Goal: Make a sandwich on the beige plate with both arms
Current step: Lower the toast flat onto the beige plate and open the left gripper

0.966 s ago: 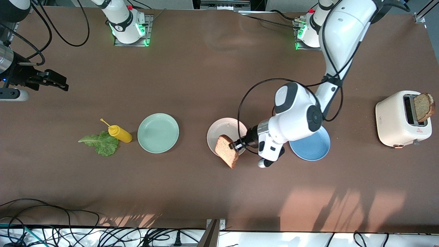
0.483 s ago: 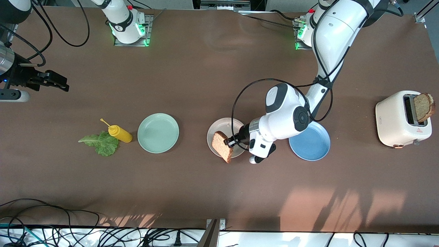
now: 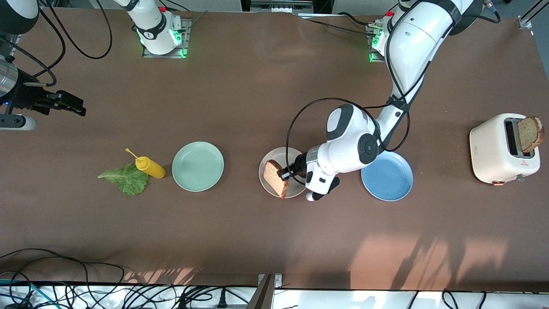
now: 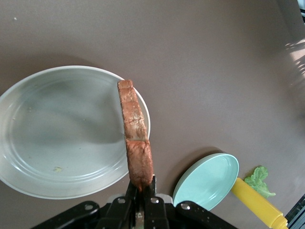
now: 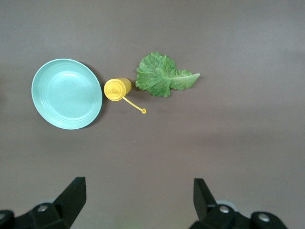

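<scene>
My left gripper (image 3: 284,174) is shut on a slice of brown toast (image 3: 275,179), held on edge over the beige plate (image 3: 269,159). In the left wrist view the toast (image 4: 136,140) stands edge-on between the jaws of the left gripper (image 4: 142,187), above the rim of the beige plate (image 4: 57,133). A second toast slice (image 3: 529,133) sticks out of the white toaster (image 3: 502,148). The lettuce leaf (image 3: 124,179) lies flat beside the yellow bottle (image 3: 149,166). My right gripper (image 3: 81,109) waits open at the right arm's end of the table, high over bare tabletop; its view shows the lettuce leaf (image 5: 163,78).
A mint green plate (image 3: 197,166) sits between the yellow bottle and the beige plate. A blue plate (image 3: 388,176) lies beside the beige plate, toward the toaster, partly under the left arm. Cables run along the table edge nearest the front camera.
The left arm has carried the toast from just past the beige plate's near rim to over the plate. The right arm has barely moved.
</scene>
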Controlling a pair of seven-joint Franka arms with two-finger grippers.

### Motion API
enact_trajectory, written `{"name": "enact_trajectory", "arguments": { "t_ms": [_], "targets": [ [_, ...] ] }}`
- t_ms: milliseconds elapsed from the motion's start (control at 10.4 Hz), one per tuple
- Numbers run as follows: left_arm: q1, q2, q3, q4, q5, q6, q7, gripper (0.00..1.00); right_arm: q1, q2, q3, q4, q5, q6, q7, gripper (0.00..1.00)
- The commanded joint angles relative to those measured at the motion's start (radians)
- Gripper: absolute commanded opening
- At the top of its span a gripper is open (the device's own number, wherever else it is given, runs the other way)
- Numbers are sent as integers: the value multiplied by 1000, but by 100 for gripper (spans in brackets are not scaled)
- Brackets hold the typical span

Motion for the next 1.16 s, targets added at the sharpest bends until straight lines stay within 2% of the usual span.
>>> {"name": "enact_trajectory", "arguments": {
  "t_ms": [0,97,193,290,386,676,1062],
  "targets": [
    [-8,-4,9,-21,-33,2,18,0,-10,11,1,21,10,-7,3,100],
    [-8,-3,9,-24,-33,-2,15,0,-9,17,1,21,6,-8,0,100],
    [-7,-4,9,-33,-33,-2,14,34,-9,33,1,21,14,-8,2,100],
    [-5,-6,9,-35,-33,-5,11,89,-9,42,1,21,16,-10,-1,100],
    [2,-10,9,-35,-27,-29,11,100,-9,51,1,21,16,-8,0,100],
    [22,-15,14,-33,-22,-147,20,100,-7,68,1,21,19,-10,10,100],
    [30,-15,20,-31,151,-297,20,100,2,117,5,21,29,-7,3,100]
  ]
}}
